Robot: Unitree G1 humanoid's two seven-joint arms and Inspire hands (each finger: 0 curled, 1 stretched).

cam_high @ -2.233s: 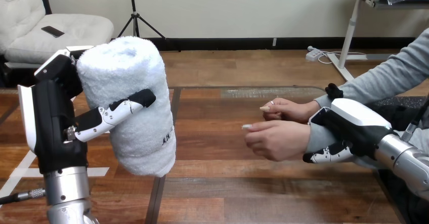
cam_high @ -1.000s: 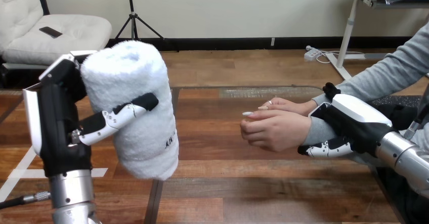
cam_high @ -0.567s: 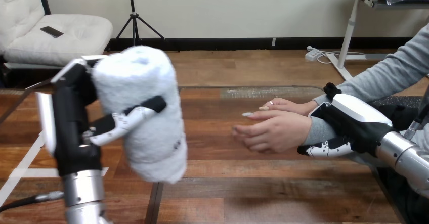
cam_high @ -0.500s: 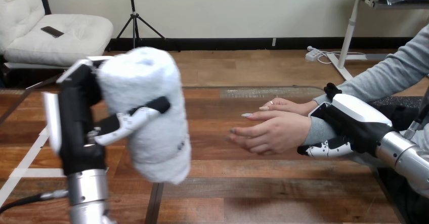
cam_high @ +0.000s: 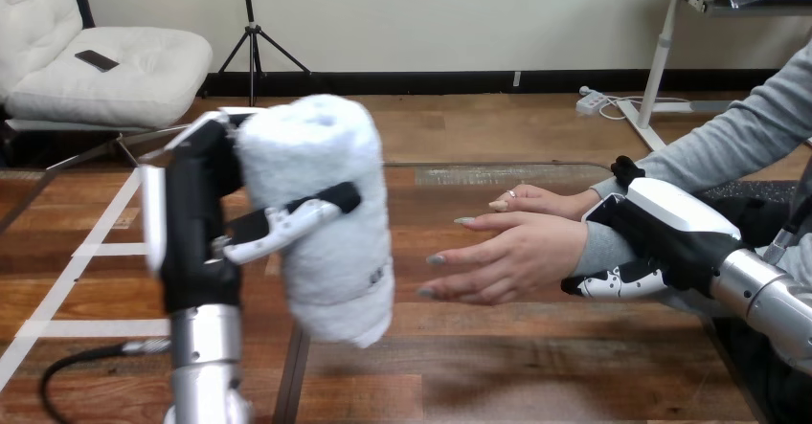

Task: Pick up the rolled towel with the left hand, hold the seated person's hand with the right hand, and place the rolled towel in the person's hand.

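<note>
The left hand (cam_high: 206, 242) grips the rolled towel (cam_high: 326, 204) round its middle, upright above the table (cam_high: 536, 367), near the person's nearer hand (cam_high: 507, 256), held open; the right hand (cam_high: 670, 233) wraps that wrist; the towel looks soft, light and squashy, so a mid-roll hold should suit

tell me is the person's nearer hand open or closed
Open. The person's nearer hand has its fingers stretched out toward the rolled towel, not touching it, and holds nothing.
</note>
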